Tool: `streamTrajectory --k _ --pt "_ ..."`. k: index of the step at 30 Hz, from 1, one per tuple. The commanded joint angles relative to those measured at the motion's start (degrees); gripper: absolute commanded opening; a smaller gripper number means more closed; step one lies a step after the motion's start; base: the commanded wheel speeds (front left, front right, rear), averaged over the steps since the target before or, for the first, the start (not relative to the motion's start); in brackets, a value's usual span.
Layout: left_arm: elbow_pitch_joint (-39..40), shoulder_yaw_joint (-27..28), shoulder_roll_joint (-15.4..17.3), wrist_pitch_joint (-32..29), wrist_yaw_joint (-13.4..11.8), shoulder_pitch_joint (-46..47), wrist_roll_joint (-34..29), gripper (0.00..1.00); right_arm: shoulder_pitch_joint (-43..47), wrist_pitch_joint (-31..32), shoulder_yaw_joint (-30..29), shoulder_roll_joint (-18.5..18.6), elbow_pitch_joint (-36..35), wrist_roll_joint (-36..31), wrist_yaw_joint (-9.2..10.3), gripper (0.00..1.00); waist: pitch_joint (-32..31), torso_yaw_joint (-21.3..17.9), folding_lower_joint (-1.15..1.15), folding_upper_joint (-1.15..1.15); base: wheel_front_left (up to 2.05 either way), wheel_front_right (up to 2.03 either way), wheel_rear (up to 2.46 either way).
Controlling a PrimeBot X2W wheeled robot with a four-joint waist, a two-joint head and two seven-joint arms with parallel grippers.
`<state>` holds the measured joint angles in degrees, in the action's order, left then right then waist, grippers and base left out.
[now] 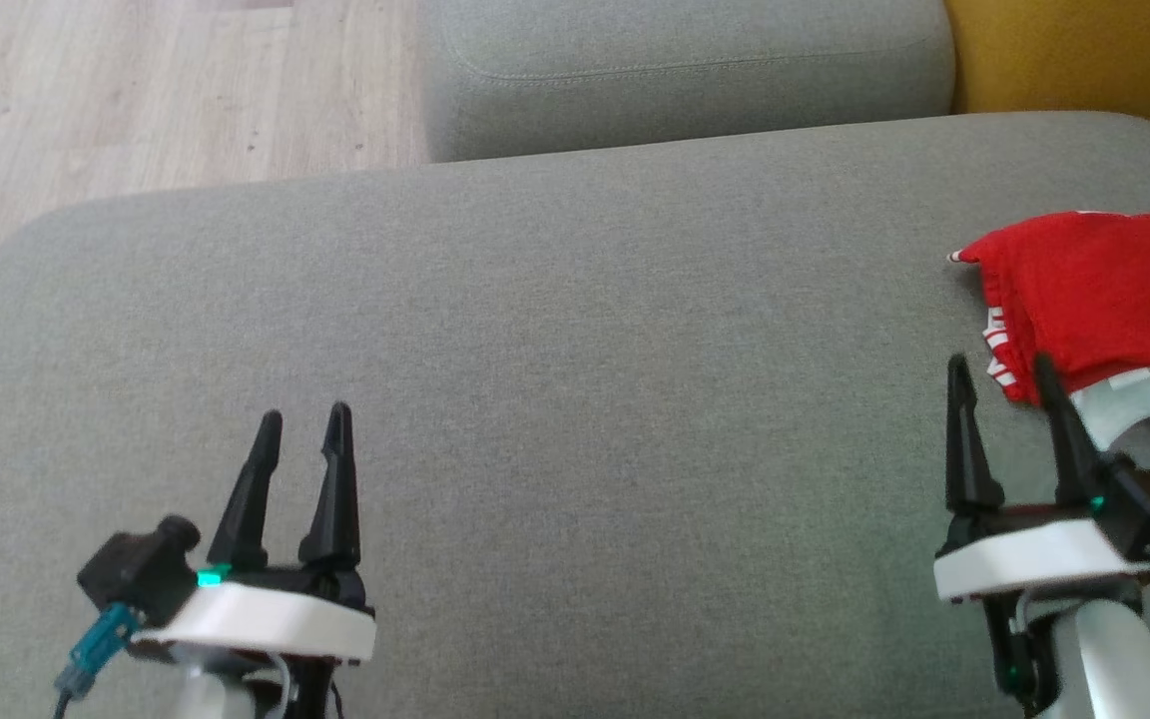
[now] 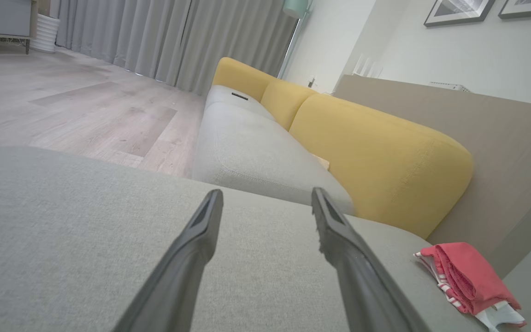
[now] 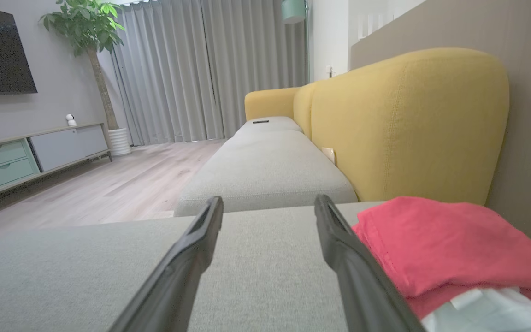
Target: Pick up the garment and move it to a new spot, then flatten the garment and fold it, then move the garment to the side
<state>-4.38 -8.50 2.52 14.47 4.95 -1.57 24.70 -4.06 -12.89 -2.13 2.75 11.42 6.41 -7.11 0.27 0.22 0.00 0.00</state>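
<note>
You have the folded red fabric garment (image 1: 1104, 290) with white trim lying at the right edge of the grey upholstered sofa cushion (image 1: 575, 330). Your right gripper (image 1: 999, 361) hovers just beside it and your left gripper (image 1: 304, 414) is well apart. Both pairs of jaws stand apart, empty.

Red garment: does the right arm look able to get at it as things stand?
Probably yes: the open right gripper is right at the near edge of the red garment on the grey cushion, with nothing between them.
</note>
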Motion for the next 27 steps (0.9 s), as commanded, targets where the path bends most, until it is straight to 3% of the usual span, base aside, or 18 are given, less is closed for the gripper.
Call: streamTrajectory --k 1,27 --pt "1.83 1.58 0.36 0.52 -0.4 1.77 -0.43 1.0 -1.53 -0.74 1.6 0.15 -1.51 0.29 -0.37 1.0 -0.01 0.05 0.0 0.0 0.0 0.0 0.0" --pt "1.78 2.32 0.36 0.52 -3.96 1.39 -2.16 1.0 -1.3 -2.08 2.4 0.13 0.86 1.77 -0.37 1.0 0.04 0.05 0.0 0.0 0.0 0.0 0.0"
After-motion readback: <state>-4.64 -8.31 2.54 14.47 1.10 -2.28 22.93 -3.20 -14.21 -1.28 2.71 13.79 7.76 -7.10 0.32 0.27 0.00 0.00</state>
